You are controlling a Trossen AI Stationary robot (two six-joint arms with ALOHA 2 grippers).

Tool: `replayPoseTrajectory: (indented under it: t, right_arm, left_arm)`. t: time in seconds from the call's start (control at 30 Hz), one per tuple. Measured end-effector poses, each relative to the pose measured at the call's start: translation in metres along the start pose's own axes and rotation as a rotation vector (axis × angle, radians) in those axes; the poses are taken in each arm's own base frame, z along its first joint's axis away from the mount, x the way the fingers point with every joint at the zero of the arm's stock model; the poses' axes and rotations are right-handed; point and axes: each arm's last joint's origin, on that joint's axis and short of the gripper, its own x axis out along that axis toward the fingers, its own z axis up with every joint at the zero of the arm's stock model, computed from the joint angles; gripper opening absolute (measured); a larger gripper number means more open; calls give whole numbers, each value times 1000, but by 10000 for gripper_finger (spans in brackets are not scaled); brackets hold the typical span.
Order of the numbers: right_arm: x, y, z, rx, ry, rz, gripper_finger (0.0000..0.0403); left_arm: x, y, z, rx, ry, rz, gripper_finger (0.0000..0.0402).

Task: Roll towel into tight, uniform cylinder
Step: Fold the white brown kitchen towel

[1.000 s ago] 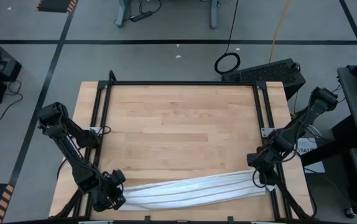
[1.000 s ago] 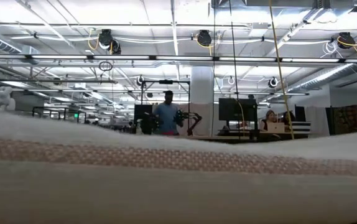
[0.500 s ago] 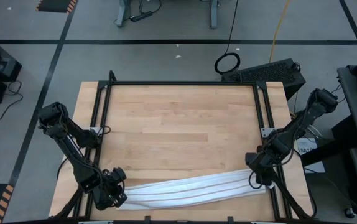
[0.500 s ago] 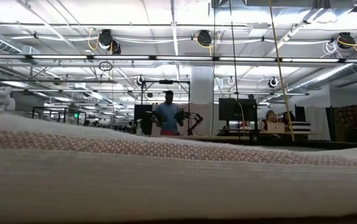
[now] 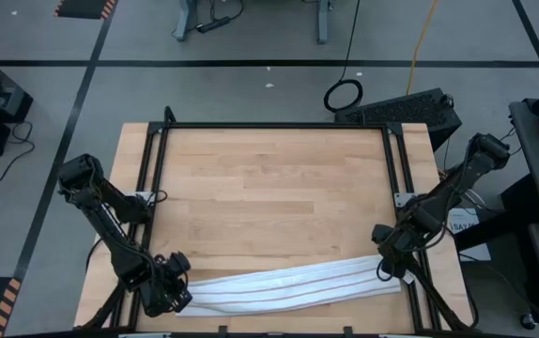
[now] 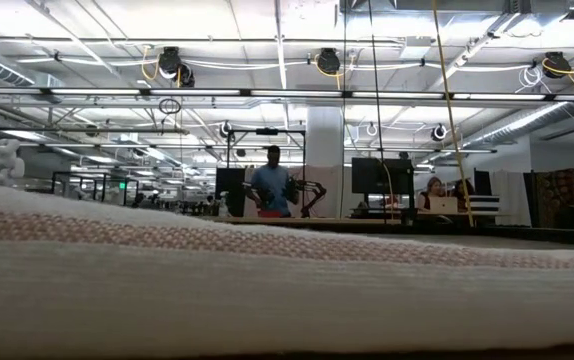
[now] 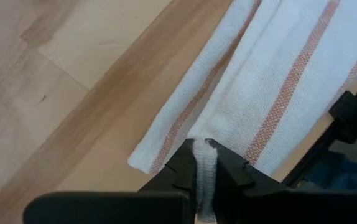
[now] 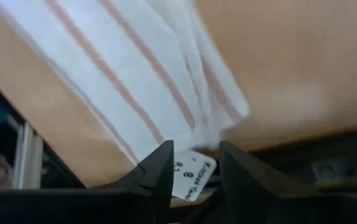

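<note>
Towel (image 5: 293, 284): long folded band along worktop (image 5: 269, 188) near edge. Left pincer (image 7: 204, 167): clamped on a pinch of cloth at one end. Right pincer (image 8: 195, 163): parted at the other end, label between fingers, gripping nothing.

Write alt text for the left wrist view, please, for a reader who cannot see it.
The left gripper is shut on a pinched fold at one end of the towel, a white cloth with thin reddish stripes. The cloth lies in long folds on the wooden table, close to the table's edge.
</note>
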Motion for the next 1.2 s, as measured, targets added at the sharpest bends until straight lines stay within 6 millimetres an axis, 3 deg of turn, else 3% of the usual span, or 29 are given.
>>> replayPoseTrajectory:
  t: [0.3,0.67,0.87,1.2]
  right_arm:
    - [-36,22,6,102,-333,55,114]
    - [-41,24,10,99,-347,77,97]
    - [-46,28,22,-1,-359,138,82]
    - [-53,26,40,-28,-429,172,65]
  left_arm:
    - [0,2,1,-4,-3,23,31]
    - [0,2,-1,-12,41,27,31]
    - [0,7,0,-105,49,88,35]
    - [-1,9,-2,-105,95,111,137]
